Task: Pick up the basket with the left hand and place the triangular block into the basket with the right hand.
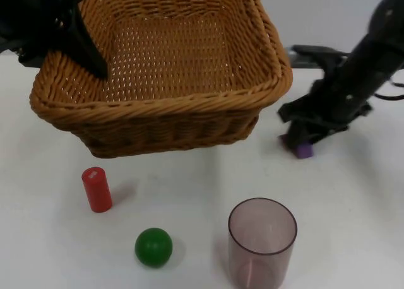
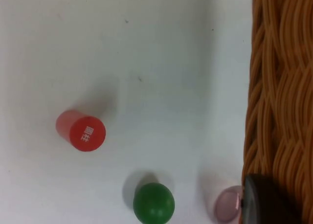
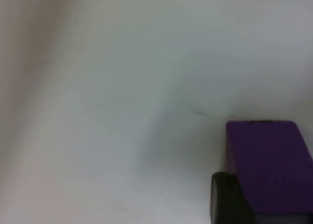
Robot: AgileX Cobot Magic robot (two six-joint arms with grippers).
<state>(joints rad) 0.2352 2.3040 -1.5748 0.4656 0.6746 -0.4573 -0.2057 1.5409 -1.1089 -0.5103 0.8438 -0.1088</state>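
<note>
The woven wicker basket (image 1: 189, 106) hangs tilted above the table's back left, casting a shadow beneath it. My left gripper (image 1: 95, 67) is shut on its left rim, and the basket's wall (image 2: 281, 87) runs beside that gripper's black fingertip (image 2: 266, 202). The purple triangular block (image 1: 305, 151) is moving with my right gripper at the right. My right gripper (image 1: 302, 141) is lowered onto it and shut on it. In the right wrist view the purple block (image 3: 269, 160) sits pressed against a black fingertip (image 3: 230, 199).
A red cylinder (image 1: 96, 189) (image 2: 87, 133) stands in front of the basket at the left. A green ball (image 1: 153, 247) (image 2: 154, 203) lies near the front edge, with a tinted transparent cup (image 1: 262, 241) (image 2: 227, 204) to its right.
</note>
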